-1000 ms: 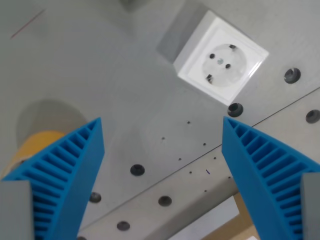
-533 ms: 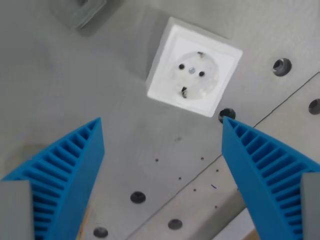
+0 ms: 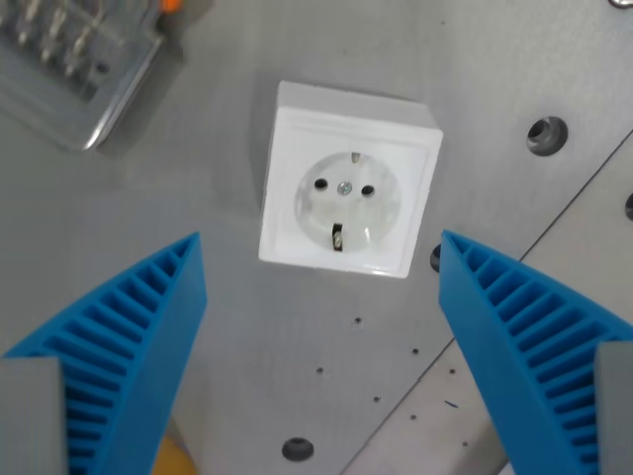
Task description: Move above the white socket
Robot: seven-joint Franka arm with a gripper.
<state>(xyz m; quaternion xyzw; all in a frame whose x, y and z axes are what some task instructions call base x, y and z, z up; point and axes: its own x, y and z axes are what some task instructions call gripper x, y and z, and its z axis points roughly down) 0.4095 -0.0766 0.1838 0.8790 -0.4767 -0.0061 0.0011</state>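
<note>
A square white socket (image 3: 348,183) with a round recessed face, two pin holes and a centre screw sits on the grey metal plate (image 3: 198,228), in the upper middle of the wrist view. My gripper (image 3: 321,247) hangs above the plate, open, with nothing between its blue ribbed fingers (image 3: 129,346). The socket's lower edge lies just past the line between the two fingertips, roughly centred between them.
A clear plastic part with metal pins (image 3: 69,59) lies at the top of the wrist view's left. Round holes (image 3: 546,135) dot the plate at the wrist view's right, and a seam runs diagonally there. A bit of yellow shows at the bottom edge (image 3: 176,460).
The camera has moved toward the socket: it has slid from the upper right of the picture to near the centre and looks larger. The clear part has come into view.
</note>
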